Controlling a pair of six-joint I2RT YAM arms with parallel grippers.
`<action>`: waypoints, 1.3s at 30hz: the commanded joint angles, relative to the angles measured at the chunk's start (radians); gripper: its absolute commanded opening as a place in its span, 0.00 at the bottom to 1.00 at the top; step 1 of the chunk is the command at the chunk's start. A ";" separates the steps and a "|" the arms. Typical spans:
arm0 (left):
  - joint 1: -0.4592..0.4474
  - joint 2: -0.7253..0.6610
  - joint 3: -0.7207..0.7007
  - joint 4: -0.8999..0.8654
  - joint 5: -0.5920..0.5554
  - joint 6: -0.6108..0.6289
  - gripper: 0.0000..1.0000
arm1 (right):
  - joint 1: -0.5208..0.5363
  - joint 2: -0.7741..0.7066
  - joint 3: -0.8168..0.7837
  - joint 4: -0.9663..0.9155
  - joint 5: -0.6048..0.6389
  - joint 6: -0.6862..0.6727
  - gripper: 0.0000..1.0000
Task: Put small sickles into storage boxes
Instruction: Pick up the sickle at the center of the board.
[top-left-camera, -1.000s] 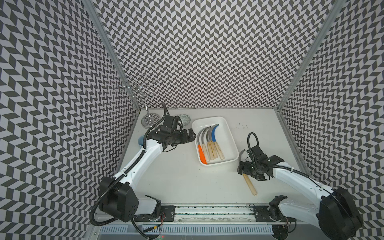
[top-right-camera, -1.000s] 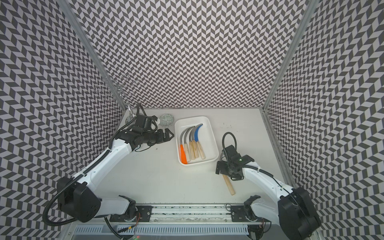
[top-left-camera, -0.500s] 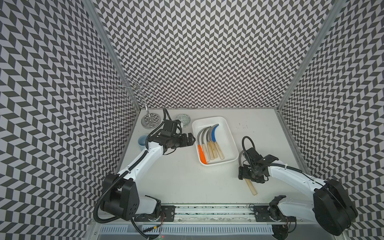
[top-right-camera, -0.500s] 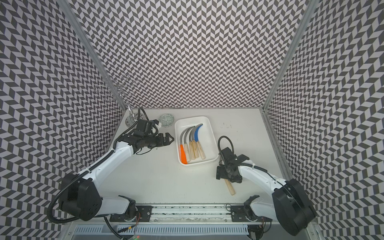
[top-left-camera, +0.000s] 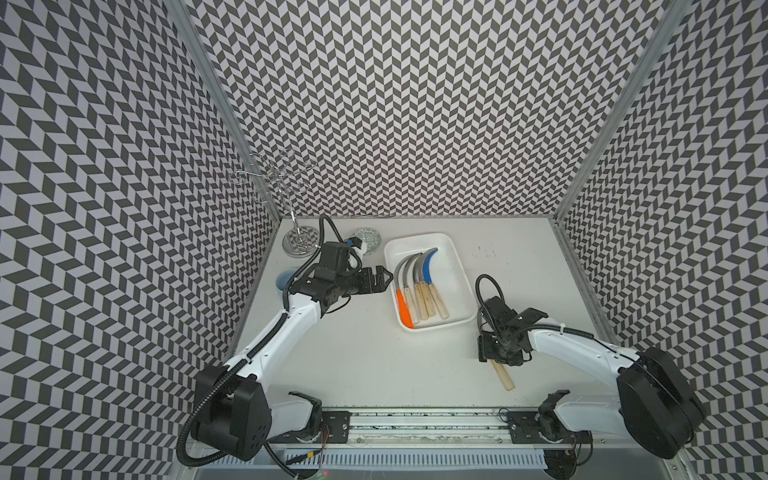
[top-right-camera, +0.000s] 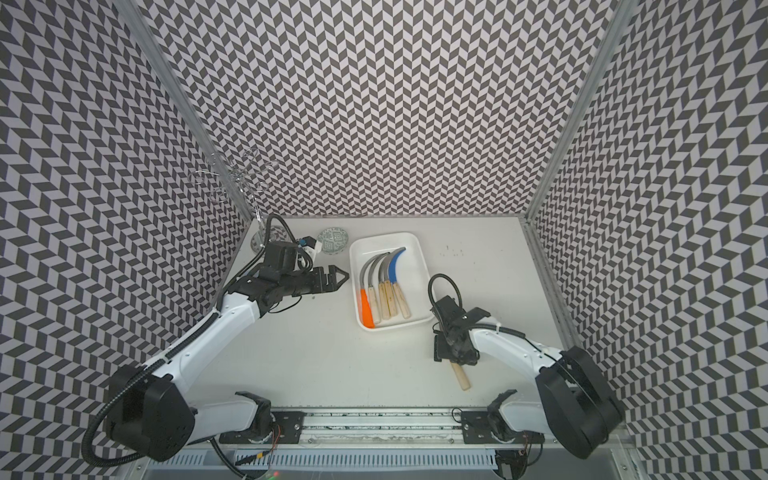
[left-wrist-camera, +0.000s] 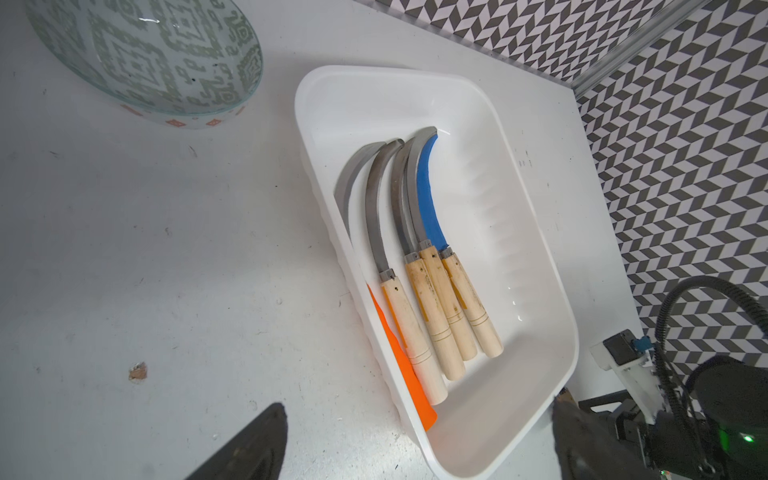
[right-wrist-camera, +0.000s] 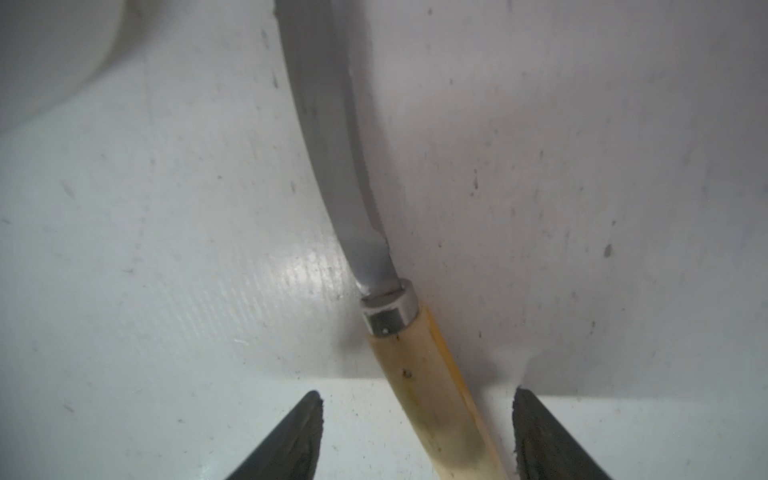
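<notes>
Your right gripper (right-wrist-camera: 417, 392) is down over the one small sickle still outside the box, a grey-bladed tool with a pale wooden handle (right-wrist-camera: 419, 365) lying flat on the white worktop (top-left-camera: 374, 365). Its fingers (right-wrist-camera: 291, 440) stand apart on either side of that handle. The right wrist view shows bare worktop between each finger and the wood, so nothing is gripped yet. In both top views only the butt end of this handle (top-left-camera: 503, 377) (top-right-camera: 462, 377) shows from under the gripper (top-left-camera: 496, 353). The sickle lies just beside the near right corner of the white, shallow, rectangular plastic storage tray (top-left-camera: 457, 266).

Five sickles already lie side by side in the tray (left-wrist-camera: 498, 208), handles toward you. They are the orange-handled one (left-wrist-camera: 401, 365) against the left wall, then three grey-bladed wooden-handled ones (left-wrist-camera: 436, 307), then the blue-bladed one (left-wrist-camera: 428, 199).

Your left gripper (top-left-camera: 382, 279) hovers just beside the tray's left wall. Its fingers (left-wrist-camera: 257, 440) are spread wide with nothing between them.

The small round patterned bowl (top-left-camera: 368, 240) sits behind that gripper. The light-blue mug (top-left-camera: 286, 279) sits by the left wall.
</notes>
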 joint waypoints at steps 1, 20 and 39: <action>0.009 0.004 -0.012 0.035 0.031 0.014 1.00 | 0.006 0.010 0.022 -0.005 0.022 0.008 0.71; 0.017 0.001 -0.020 0.048 0.065 0.013 1.00 | 0.007 0.040 0.011 0.018 0.025 0.014 0.46; 0.020 -0.007 -0.023 0.055 0.077 0.017 0.99 | 0.006 0.061 0.012 0.025 0.024 0.011 0.32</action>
